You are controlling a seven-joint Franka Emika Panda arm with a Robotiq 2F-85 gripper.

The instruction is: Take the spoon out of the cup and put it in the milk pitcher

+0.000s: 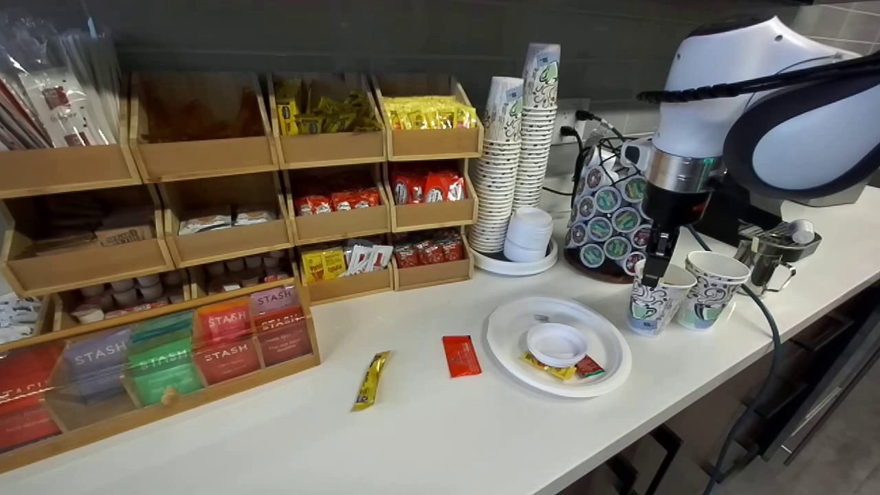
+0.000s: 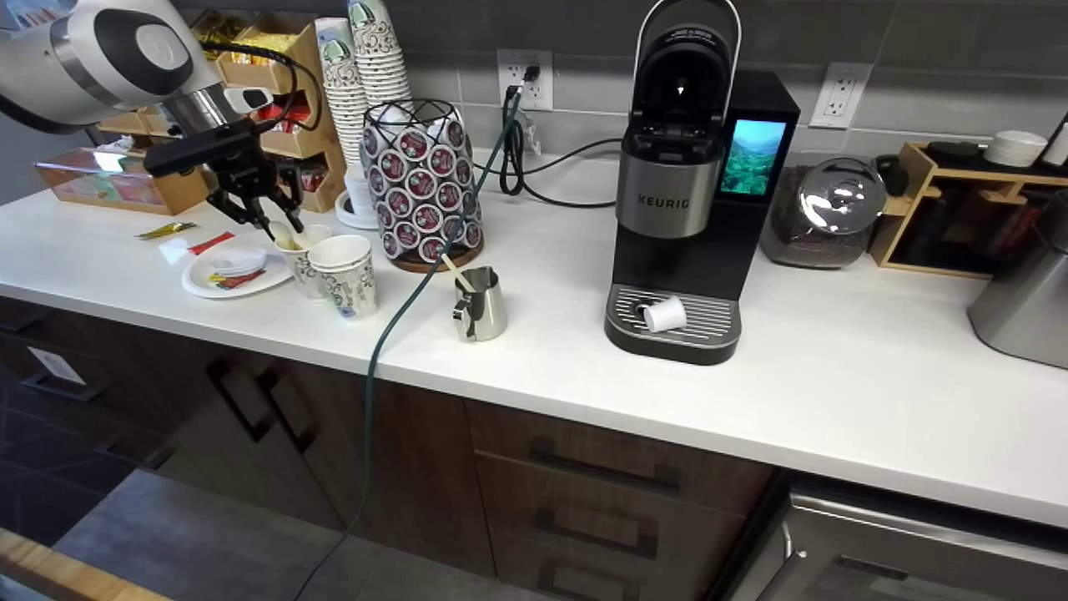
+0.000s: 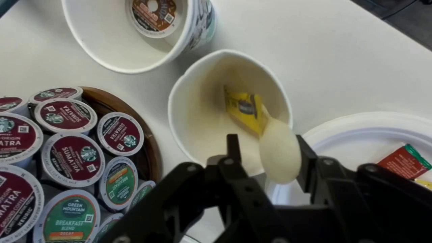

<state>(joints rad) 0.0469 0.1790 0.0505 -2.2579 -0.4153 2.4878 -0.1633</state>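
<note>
The tool [image 3: 269,155] stood at the lower centre of the wrist view with its fingers [image 3: 233,148] spread well apart, holding nothing. Between them in that frame, nearer the finger at the right, lay the pale bowl of the spoon [image 3: 280,153]; whether finger and bowl touched, I could not tell. The spoon leaned bowl end up over the lower-right rim of the cup [image 3: 192,118], its handle running down inside toward a yellow packet [image 3: 244,108], its far end hidden. The step in hand looked to be the grasp: the next move seemed to call for bringing the fingers together on the bowl, then lifting along the spoon's lean, so that the handle would come clear without tipping the cup or dragging the packet out. Just beside the cup, at the upper left of the wrist view, stood a second cup [image 3: 108,44] with a coffee pod [image 3: 155,17] inside. Farther out, just left of centre in an exterior view, the milk pitcher [image 2: 486,313] stood upright on the table [image 2: 551,359], a pale stick [image 2: 457,274] leaning from its mouth; the second cup stood between it and the cup. The carry, I judged, would need height enough to pass that cup and the green cable [image 2: 398,318] between.
</note>
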